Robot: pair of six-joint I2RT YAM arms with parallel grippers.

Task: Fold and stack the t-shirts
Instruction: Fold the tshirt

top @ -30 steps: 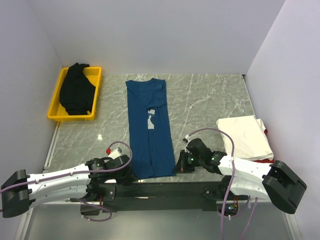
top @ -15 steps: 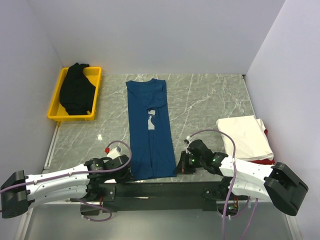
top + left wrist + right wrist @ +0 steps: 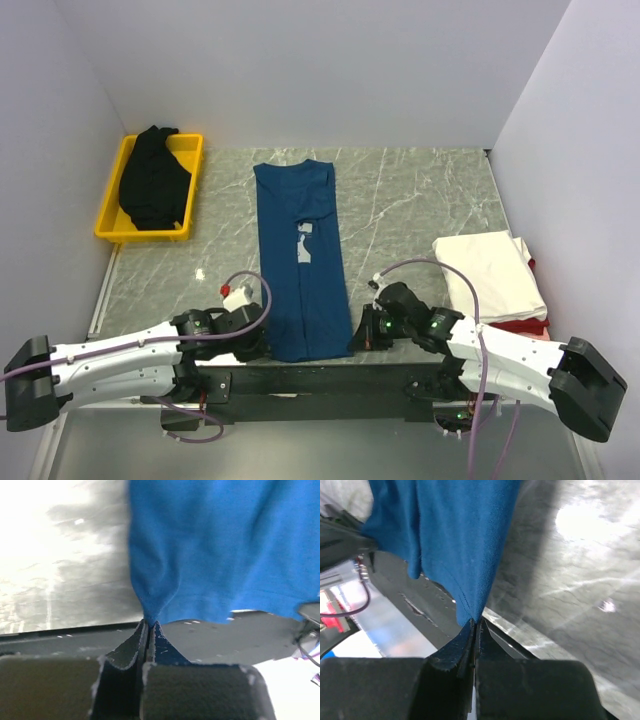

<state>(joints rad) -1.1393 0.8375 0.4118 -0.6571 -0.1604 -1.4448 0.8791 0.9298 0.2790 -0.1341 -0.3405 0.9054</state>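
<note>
The dark blue t-shirt [image 3: 299, 265] lies as a long narrow strip down the table's middle, its pale print showing at the fold. My left gripper [image 3: 260, 343] is shut on the shirt's near left corner [image 3: 150, 611]. My right gripper [image 3: 353, 338] is shut on the near right corner [image 3: 465, 600]. Both corners are pinched at the table's front edge. A black t-shirt [image 3: 153, 177] lies bunched in the yellow bin [image 3: 195, 165]. A folded white t-shirt [image 3: 489, 272] sits at the right on top of a red one [image 3: 523, 325].
The yellow bin stands at the back left of the marble table [image 3: 410, 200]. Grey walls close in the left, back and right. A dark rail [image 3: 320, 375] runs along the near edge between the arm bases.
Both grippers have stayed almost in place, and the left one has shut. The shirt's near edge is no tighter.
</note>
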